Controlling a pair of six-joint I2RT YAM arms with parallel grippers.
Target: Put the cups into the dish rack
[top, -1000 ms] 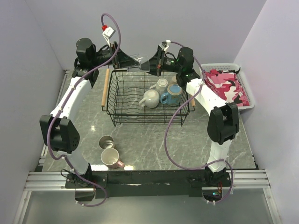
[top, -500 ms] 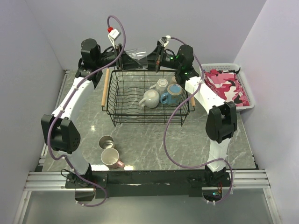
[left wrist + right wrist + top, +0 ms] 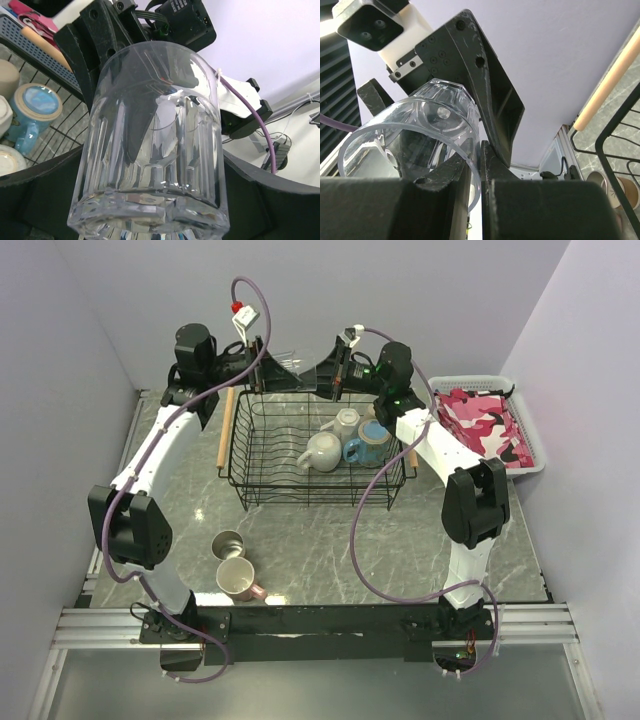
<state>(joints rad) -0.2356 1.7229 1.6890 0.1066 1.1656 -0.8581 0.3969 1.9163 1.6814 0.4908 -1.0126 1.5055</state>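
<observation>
— Lilac walls and a grey marble tabletop (image 3: 300,540). What is on it?

— The dish rack (image 3: 237,465) sits at the middle of the far edge. A white basket (image 3: 470,381) is in the far right corner, and it is not part of this job.

— And the arms?

— Both reach over the rack's far rim. A second ago the left gripper (image 3: 268,368) and the right gripper (image 3: 318,372) sat about as high as now. They have kept their height, with the clear glass (image 3: 287,360) lying sideways in the air between them.

— Who has it?

— The right, as far as I can judge. The left is open around the base. The right wrist view shows the right's fingers narrowed onto the rim wall, one inside and one outside. I read it as a handover that is nearly made, with the glass not yet racked.

— The smaller things?

— Two white mugs (image 3: 322,452) and the blue mug (image 3: 366,445) are in the rack's right half. The pink mug (image 3: 238,580) and steel cup (image 3: 229,544) wait by the near edge, left of centre. The left gripper has to back away before the glass can go down into the rack.
</observation>
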